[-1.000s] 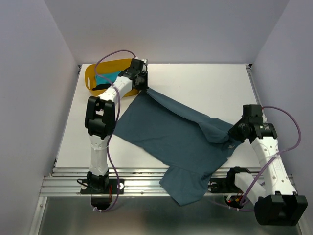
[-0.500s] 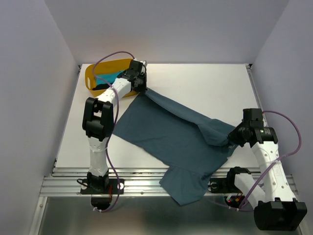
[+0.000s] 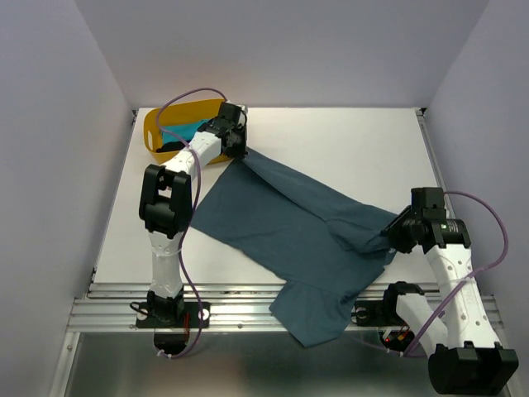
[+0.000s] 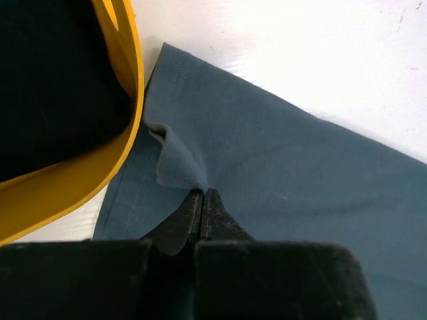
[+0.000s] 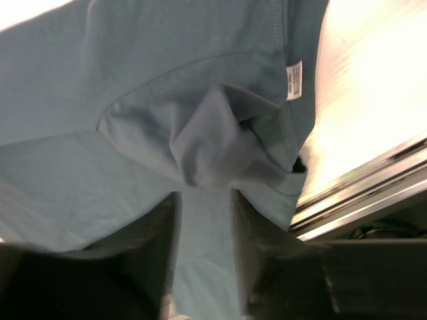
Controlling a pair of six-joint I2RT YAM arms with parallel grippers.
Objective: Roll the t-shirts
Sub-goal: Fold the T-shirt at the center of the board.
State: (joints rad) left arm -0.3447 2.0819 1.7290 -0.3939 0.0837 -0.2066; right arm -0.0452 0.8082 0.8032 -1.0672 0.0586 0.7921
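The right gripper [image 5: 203,200] has spread, releasing the dusty slate-blue cloth t-shirt [image 3: 281,223]; the left gripper [image 4: 202,200] pinches its hem, anchoring it flat on the bench [image 3: 347,149].

I'm watching the blue t-shirt [image 3: 281,223] from high above, while both wrist cameras press close onto its opposite ends.
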